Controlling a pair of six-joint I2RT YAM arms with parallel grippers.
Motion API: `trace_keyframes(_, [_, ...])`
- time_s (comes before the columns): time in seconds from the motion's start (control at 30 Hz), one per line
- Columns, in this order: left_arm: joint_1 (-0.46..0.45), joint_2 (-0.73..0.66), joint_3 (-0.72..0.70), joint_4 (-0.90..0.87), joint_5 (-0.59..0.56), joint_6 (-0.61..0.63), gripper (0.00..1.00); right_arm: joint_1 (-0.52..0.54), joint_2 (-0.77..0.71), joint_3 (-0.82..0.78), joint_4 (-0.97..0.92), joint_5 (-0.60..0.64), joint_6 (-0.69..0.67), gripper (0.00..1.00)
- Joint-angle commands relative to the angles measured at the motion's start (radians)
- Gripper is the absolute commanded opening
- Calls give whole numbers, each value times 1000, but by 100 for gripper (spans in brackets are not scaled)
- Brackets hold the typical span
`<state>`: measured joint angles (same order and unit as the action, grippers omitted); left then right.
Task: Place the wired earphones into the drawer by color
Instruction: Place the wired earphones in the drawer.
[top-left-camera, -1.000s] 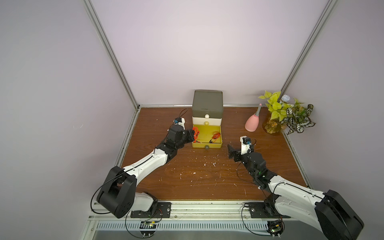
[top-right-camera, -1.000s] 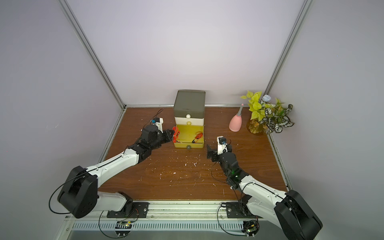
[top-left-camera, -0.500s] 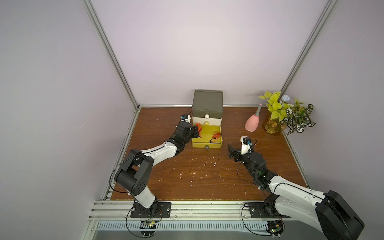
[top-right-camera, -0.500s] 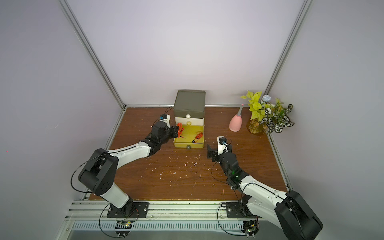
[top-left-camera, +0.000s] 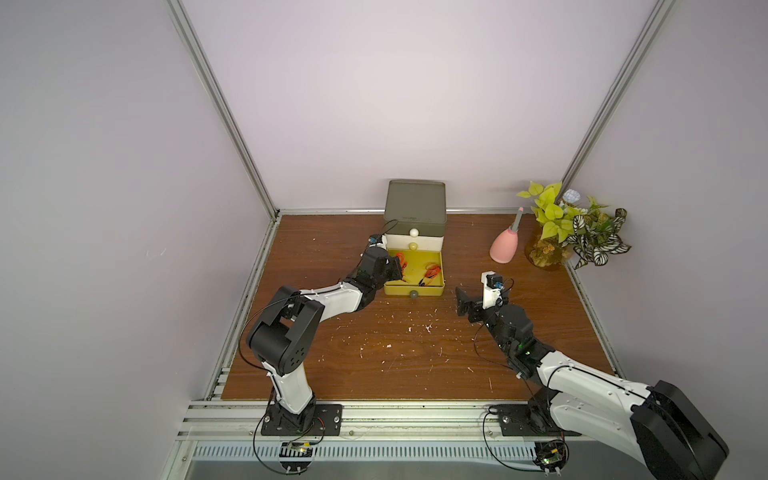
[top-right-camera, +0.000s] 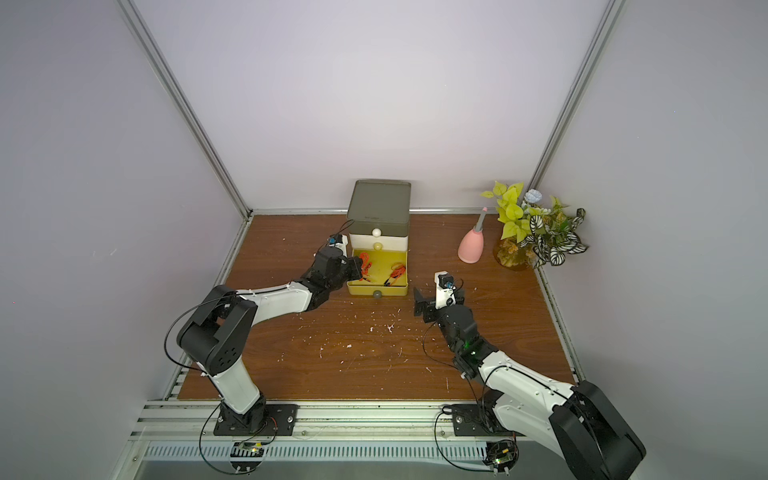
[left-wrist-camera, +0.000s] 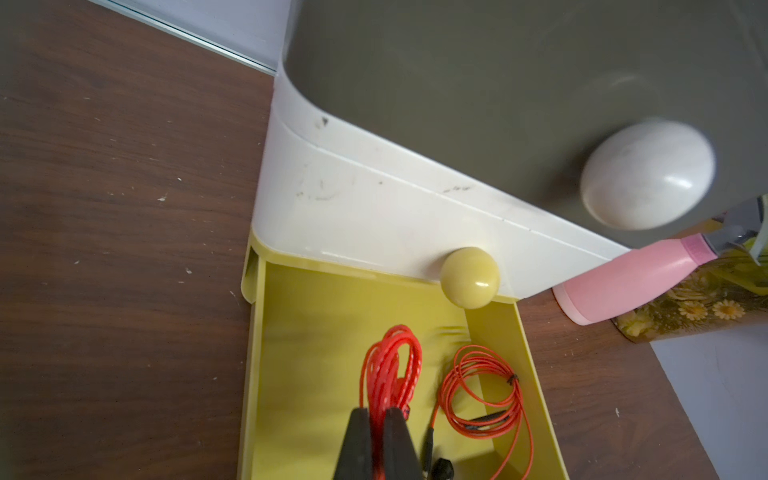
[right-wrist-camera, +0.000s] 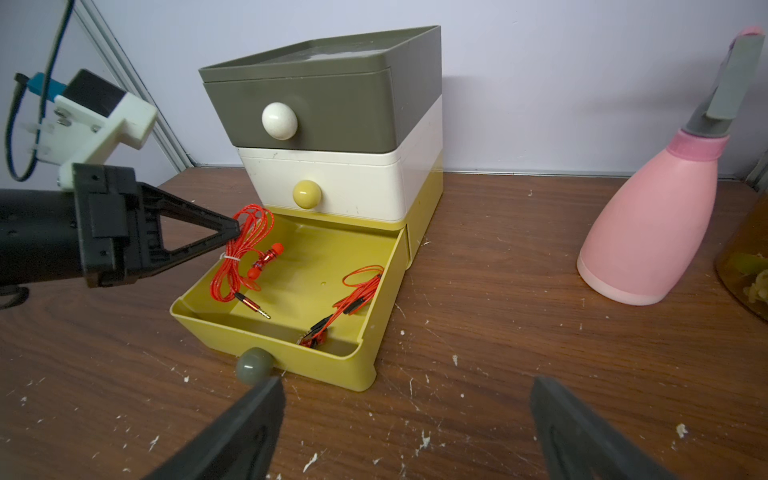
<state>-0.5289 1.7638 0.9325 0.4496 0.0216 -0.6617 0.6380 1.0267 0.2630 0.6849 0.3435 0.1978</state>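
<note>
The drawer (top-left-camera: 415, 203) box stands at the back of the table, its olive and cream tiers shut and its yellow bottom tray (right-wrist-camera: 291, 357) pulled open. My left gripper (left-wrist-camera: 376, 411) is shut on a red wired earphones bundle (left-wrist-camera: 392, 365), which hangs over the tray's left part (right-wrist-camera: 245, 257). In both top views the left gripper (top-left-camera: 397, 268) (top-right-camera: 355, 268) reaches in from the left. A second red bundle (right-wrist-camera: 359, 286) (top-left-camera: 432, 272) lies in the tray's right side. My right gripper (right-wrist-camera: 405, 384) stands open and empty to the right of the tray's front right corner.
A pink bottle (top-left-camera: 505, 249) and a potted plant (top-left-camera: 573, 224) stand at the back right. White crumbs (top-left-camera: 415, 328) are scattered over the wooden table. Walls close the table in on the left, back and right.
My left gripper has carried the red bundle rightwards, from beside the tray's left wall to over the tray. The right arm has not moved.
</note>
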Motion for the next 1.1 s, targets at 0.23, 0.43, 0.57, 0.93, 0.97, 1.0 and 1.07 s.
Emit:
trace_keyframes(0.23, [-12, -69, 22, 7, 0, 7, 40, -4, -12, 23, -3, -86, -19, 99])
trace_keyframes(0.43, [-12, -209, -37, -23, -15, 5, 70, -6, 58, 84, -56, -184, -43, 99])
trace_keyframes(0.57, [-10, -325, -132, -30, -45, 23, 94, -6, 131, 136, -90, -208, -47, 99])
trace_keyframes(0.93, [42, -586, -380, -39, -71, 136, 99, -2, 301, 178, -47, -137, -49, 99])
trace_keyframes(0.97, [43, -605, -408, -21, -80, 152, 99, 0, 318, 184, -46, -132, -53, 99])
trace_keyframes(1.0, [43, -624, -438, 0, -90, 164, 99, 2, 333, 188, -40, -127, -58, 99])
trace_keyframes(1.07, [44, -653, -502, 52, -104, 180, 99, 8, 359, 197, -32, -116, -69, 99])
